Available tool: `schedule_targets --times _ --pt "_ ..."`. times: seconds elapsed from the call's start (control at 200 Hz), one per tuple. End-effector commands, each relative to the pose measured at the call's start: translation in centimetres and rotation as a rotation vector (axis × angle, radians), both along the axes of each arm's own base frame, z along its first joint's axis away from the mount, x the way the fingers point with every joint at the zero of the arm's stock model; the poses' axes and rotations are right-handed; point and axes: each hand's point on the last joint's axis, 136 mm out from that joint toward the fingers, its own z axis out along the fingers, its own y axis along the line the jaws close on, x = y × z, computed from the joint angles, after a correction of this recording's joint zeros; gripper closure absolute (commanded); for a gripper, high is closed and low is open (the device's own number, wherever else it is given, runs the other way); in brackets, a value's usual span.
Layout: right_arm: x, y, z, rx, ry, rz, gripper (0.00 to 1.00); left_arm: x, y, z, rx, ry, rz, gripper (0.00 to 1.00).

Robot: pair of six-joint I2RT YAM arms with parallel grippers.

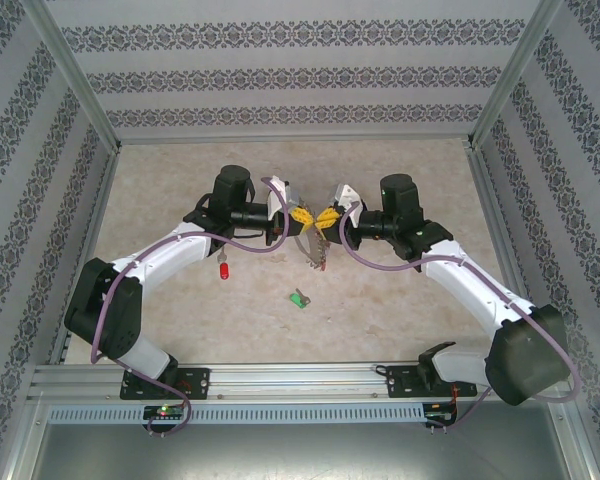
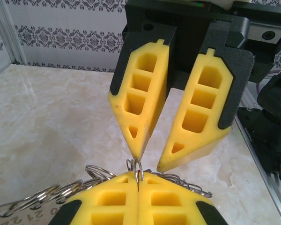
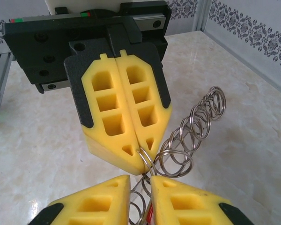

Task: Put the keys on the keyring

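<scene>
From above, both arms reached inward, left gripper [image 1: 298,214] and right gripper [image 1: 327,216] tip to tip, the keyring [image 1: 313,248] hanging beneath; a red tag [image 1: 223,271] lay apart on the table [image 1: 180,190]. The left wrist view showed the left gripper's jaws pinched on the keyring's wire. The right wrist view showed the right gripper's jaws narrowly parted, rings between them.

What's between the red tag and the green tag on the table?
Nothing: the table between the red tag and the green tag is bare, as the top view shows.
</scene>
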Motion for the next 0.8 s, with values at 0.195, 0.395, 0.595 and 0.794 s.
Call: schedule_targets --times 0.195,0.395,0.595,0.794 --pt "0.2 0.4 0.7 0.028 -0.035 0.043 0.77 -2.1 -1.0 4.1 -0.113 -0.101 -0.112 1.00" --pt "1.0 -0.4 1.3 0.032 -0.068 0.004 0.73 -2.5 -0.9 4.0 -0.101 -0.098 -0.122 1.00" --pt "0.4 -0.2 1.2 0.036 -0.050 0.028 0.81 -2.5 -0.8 4.1 -0.110 -0.098 -0.114 1.00" --pt "0.4 -0.5 0.3 0.022 -0.044 0.016 0.91 -2.3 -0.9 5.4 -0.152 -0.119 -0.108 1.00"
